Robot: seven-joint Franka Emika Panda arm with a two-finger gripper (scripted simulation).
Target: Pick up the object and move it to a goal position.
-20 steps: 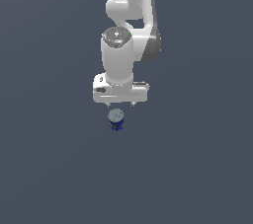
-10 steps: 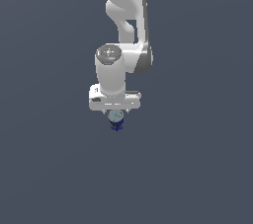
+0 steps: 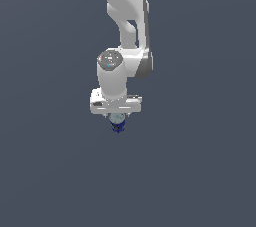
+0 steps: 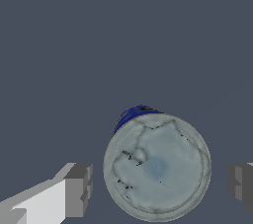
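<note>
The can (image 4: 156,166) is seen low in the frame, upright, between the two fingers (image 4: 79,190) of the gripper (image 4: 160,188). The gripper is spread wide, touching nothing.

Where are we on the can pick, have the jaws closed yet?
Done: the gripper is lowered around the blue can, one finger each side. In hand: jaws open, gaps visible both sides, no grip. Left: close, lift, carry to the goal, which is not visible.
</note>
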